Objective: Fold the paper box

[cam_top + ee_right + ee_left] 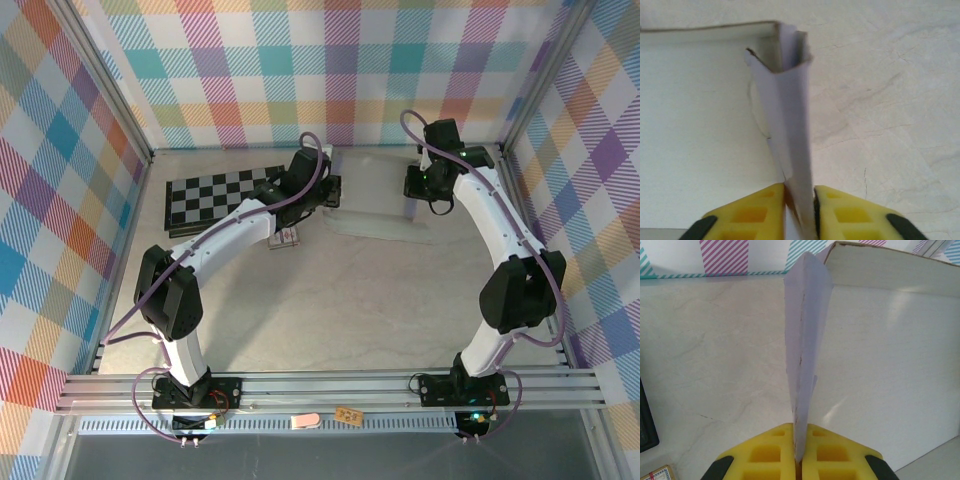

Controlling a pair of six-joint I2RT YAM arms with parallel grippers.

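To the left of the left gripper (800, 460), a dark checkerboard (215, 195) lies flat, with a small card pack (285, 238) close by the gripper's near left. Bare surface (715, 350) stretches ahead on that side as far as the striped back wall.

The left gripper is clamped tight on the left flap (805, 330) of the paper box (380, 222), a lavender flap standing on edge and rising straight ahead from between the yellow pads. Right of this flap, the box's pale base panel lies flat, and a raised wall runs along its far edge.

The right gripper (800, 210) is closed on the right flap (790, 125), a folded upright flap at the box's other end, with a pad on each side. The base panel lies to its left. To its right the marbled surface is open.
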